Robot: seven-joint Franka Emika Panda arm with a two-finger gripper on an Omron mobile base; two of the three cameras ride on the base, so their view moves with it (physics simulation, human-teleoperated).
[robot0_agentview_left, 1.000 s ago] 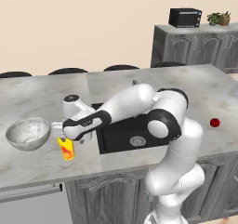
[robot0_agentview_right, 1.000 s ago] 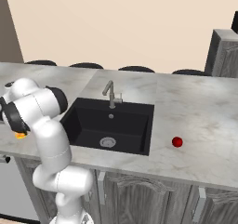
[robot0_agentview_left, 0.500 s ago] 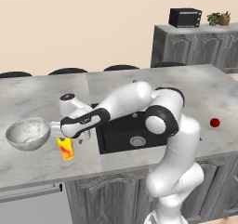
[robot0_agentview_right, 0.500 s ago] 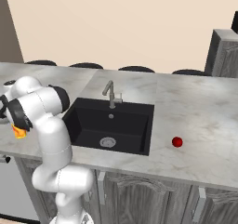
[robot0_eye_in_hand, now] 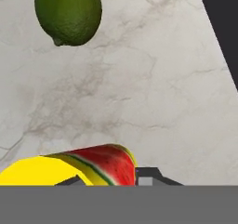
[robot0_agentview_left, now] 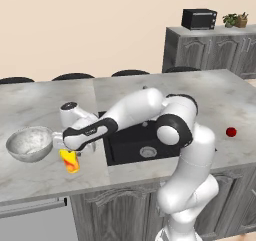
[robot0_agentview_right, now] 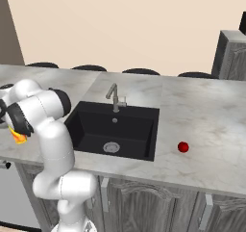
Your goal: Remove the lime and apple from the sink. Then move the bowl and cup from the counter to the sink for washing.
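The yellow cup [robot0_agentview_left: 70, 162] with a red-orange mark stands on the counter just right of the grey-white marbled bowl [robot0_agentview_left: 29, 144]. My gripper [robot0_agentview_left: 70, 152] sits on top of the cup, its fingers closed on the rim. In the hand view the cup [robot0_eye_in_hand: 79, 168] lies between my gripper's [robot0_eye_in_hand: 109, 177] dark tips. The dark-green lime [robot0_eye_in_hand: 68, 14] rests on the marble beyond it. The red apple [robot0_agentview_left: 230, 132] lies on the counter right of the black sink [robot0_agentview_left: 135, 146]. In the right base view the cup [robot0_agentview_right: 18, 138] peeks out behind my arm, with the apple [robot0_agentview_right: 182, 147] beside the sink [robot0_agentview_right: 96, 125].
A grey faucet [robot0_agentview_right: 114, 97] stands at the sink's back edge. My arm stretches left across the sink's front left corner. The counter's front edge runs close to the cup. A microwave [robot0_agentview_left: 199, 18] sits on a far cabinet.
The fingers have closed in on the cup. The arm has barely moved, and the bowl and the apple stay where they were.
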